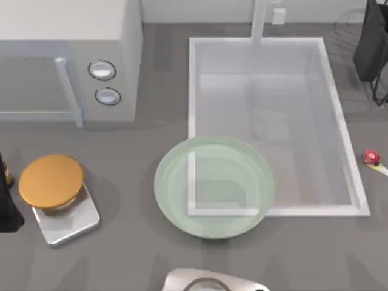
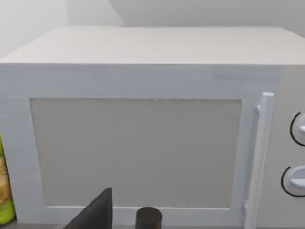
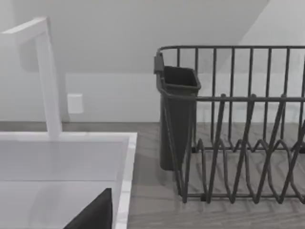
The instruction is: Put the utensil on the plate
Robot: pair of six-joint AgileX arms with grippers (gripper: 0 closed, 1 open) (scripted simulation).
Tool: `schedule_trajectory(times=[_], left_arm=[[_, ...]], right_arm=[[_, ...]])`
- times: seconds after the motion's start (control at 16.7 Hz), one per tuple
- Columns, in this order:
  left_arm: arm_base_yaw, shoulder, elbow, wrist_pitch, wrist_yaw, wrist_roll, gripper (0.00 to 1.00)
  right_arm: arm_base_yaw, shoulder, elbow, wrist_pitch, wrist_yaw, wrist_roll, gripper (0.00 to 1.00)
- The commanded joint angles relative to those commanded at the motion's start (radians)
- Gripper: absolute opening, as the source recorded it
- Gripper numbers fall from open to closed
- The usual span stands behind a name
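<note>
At the near edge of the grey counter (image 1: 121,182) a curved silver object (image 1: 212,280) pokes in, too cut off to identify. Just beyond it sits the pale green plate (image 1: 213,186), its far half overlapping the near left corner of the white sink (image 1: 339,151), so the sink's rim shows through the glass. Off to the left, near that edge, an orange disc (image 1: 51,180) rests on a silver square base (image 1: 68,219), with a dark shape beside it at the very border. The spoon (image 1: 372,159) lies on the counter right of the sink, well apart from the plate; its red-pink knob is plain, the rest runs off the right edge.

Farther back on the left stands a white microwave (image 1: 70,57) with two round dials (image 1: 102,70) and a bar handle (image 2: 259,157); a yellow-green bottle (image 2: 5,191) stands by its left side. A white faucet (image 3: 45,76) rises behind the sink, and a dark wire dish rack (image 3: 238,124) with a cutlery cup (image 3: 177,114) fills the far right corner against a pale wall.

A dark finger tip shows in each wrist view; whether either gripper is open or closed, I cannot tell.
</note>
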Motion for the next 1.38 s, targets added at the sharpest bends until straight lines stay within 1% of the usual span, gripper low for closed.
schedule_trajectory(times=[0.24, 0.48, 0.66, 1.08, 1.38], left_arm=[[0.000, 0.000, 0.000, 0.000, 0.000, 0.000, 1.00], [0.000, 0.000, 0.000, 0.000, 0.000, 0.000, 1.00], [0.000, 0.000, 0.000, 0.000, 0.000, 0.000, 1.00], [0.000, 0.000, 0.000, 0.000, 0.000, 0.000, 1.00], [0.000, 0.000, 0.000, 0.000, 0.000, 0.000, 1.00]], right_arm=[[-0.001, 0.031, 0.030, -0.024, 0.000, -0.018, 1.00], [-0.003, 0.220, 0.201, -0.153, 0.000, -0.113, 1.00], [-0.005, 0.474, 0.388, -0.301, -0.003, -0.218, 1.00], [-0.016, 1.216, 0.875, -0.707, -0.008, -0.491, 1.00], [-0.024, 1.611, 1.175, -0.941, -0.006, -0.658, 1.00]])
